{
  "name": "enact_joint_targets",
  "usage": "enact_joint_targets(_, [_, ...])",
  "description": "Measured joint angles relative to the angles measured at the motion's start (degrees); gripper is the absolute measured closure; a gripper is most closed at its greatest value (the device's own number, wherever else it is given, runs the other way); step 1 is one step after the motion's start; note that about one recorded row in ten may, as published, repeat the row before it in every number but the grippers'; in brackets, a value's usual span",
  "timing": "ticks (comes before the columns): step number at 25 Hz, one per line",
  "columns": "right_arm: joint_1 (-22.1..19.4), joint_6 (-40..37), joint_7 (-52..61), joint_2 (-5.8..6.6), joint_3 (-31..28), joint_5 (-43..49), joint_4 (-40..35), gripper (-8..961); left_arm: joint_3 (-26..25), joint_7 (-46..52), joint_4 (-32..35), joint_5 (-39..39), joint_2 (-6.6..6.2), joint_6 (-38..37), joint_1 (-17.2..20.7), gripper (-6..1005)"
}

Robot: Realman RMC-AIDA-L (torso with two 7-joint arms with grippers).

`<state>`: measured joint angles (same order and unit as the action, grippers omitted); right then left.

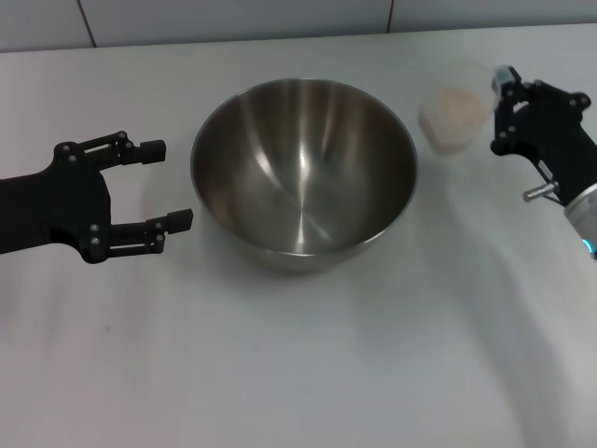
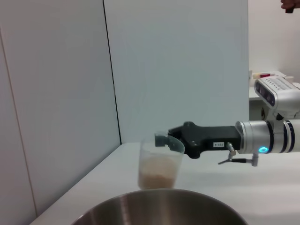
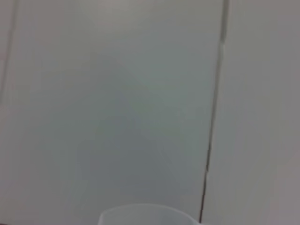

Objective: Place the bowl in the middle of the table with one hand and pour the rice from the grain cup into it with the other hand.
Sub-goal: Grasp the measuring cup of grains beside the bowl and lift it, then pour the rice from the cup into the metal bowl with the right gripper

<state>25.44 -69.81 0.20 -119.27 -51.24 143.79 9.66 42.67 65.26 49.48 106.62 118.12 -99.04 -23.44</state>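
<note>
Staying closed squarely on the grain cup [image 1: 454,116], which stands on the worktop [image 1: 298,373] just beside the centred bowl [image 1: 304,168], looks wise for the right tool [image 1: 504,93], grip shut at its rim, while the left tool [image 1: 166,184] hangs spread wide, holding nothing.

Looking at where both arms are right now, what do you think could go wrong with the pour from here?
The right gripper sits at the rim of the grain cup, high above the rice; the thin clear cup might tip or slip when lifted.

The cup stands apart from the bowl, so grains could land on the table if it tilts before it clears the rim.

The left gripper is open beside the bowl, not holding it; a knock could shift it.
</note>
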Motion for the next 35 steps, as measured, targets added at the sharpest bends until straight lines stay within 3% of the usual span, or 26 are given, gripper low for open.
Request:
enact_joint_targets(17, [4.01, -0.19, -31.71, 0.18, 0.56, 0.58, 5.72, 944, -0.38, 0.14, 0.11, -0.01, -0.08, -0.01, 0.00, 177])
enact_joint_targets(23, [3.59, -0.24, -51.25, 0.18, 0.55, 6.97, 7.56, 944, -0.49, 0.10, 0.03, -0.02, -0.08, -0.01, 0.29, 177])
enact_joint_targets(35, [3.89, 0.10, -72.69, 0.18, 0.61, 10.23, 8.06, 944, -0.15, 0.12, -0.05, -0.01, 0.01, -0.03, -0.19, 177])
